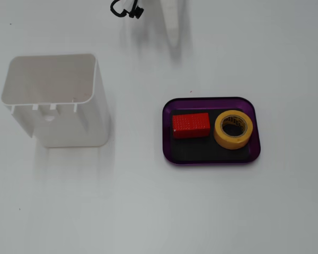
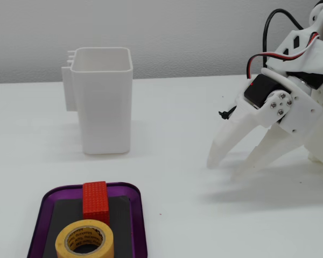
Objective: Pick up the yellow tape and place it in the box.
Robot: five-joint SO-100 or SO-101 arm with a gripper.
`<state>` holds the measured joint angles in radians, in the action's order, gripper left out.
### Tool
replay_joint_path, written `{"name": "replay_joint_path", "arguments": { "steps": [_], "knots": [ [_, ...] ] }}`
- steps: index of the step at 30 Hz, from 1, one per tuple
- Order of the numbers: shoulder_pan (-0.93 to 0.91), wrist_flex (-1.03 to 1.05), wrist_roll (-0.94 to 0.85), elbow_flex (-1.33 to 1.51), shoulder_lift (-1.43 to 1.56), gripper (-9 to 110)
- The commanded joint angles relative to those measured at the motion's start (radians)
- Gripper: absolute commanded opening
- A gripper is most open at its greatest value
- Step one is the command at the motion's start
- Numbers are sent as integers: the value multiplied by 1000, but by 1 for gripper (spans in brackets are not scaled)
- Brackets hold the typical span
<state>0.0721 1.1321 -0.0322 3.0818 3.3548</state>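
Observation:
The yellow tape (image 1: pixel 220 135) lies flat inside the purple box (image 1: pixel 201 150), on the right side of its black floor as a fixed view from above shows it. A red block (image 1: pixel 191 125) lies beside it in the same box. In a fixed view from the side, the tape (image 2: pixel 63 248) sits at the near end of the box (image 2: pixel 142 226), touching or almost touching the red block (image 2: pixel 95 200). My white gripper (image 2: pixel 226 165) is open and empty, fingertips close to the table, well to the right of the box. Only part of the gripper (image 1: pixel 174 34) shows at the top edge from above.
A taller white open-topped container (image 1: pixel 69 121) stands on the table left of the box; from the side it (image 2: pixel 105 107) stands behind the box. Black and red cables (image 2: pixel 269 48) run along the arm at the right.

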Motion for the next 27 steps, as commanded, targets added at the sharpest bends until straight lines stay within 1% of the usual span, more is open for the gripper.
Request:
{"name": "replay_joint_path", "arguments": {
  "steps": [1, 4, 6, 27],
  "knots": [
    [-6, -2, 5, 8, 74, 9],
    [-6, -2, 5, 8, 74, -2],
    [-6, -2, 5, 8, 74, 0],
    [-3, -14, -5, 8, 74, 0]
  ]
}}
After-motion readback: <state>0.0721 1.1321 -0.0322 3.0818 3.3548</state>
